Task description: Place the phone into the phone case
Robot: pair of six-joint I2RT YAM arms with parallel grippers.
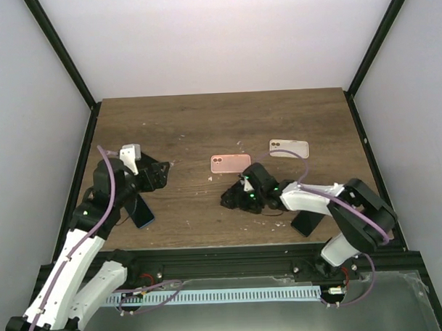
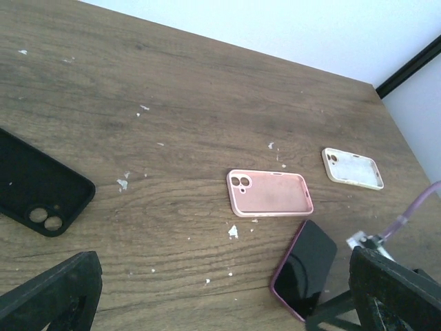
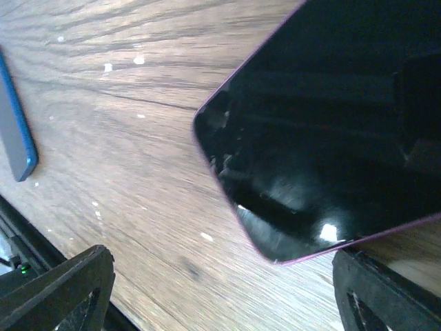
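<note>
i'm holding my right hand [image 3: 220,289] low over the table [image 3: 138,89], fingers spread wide and gripping nothing. the dark phone [image 3: 324,124] is tilted, one corner reaching in between them. my left hand [image 2: 220,300] is hanging wide open and empty. the pink phone case [image 2: 269,193] is sitting empty just beside the phone, so i judge grasping, carrying and seating are all left.

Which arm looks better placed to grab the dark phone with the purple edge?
The right arm: the right gripper hangs open just over the dark purple-edged phone, beside the pink phone case; the left gripper is far off across the table.
</note>
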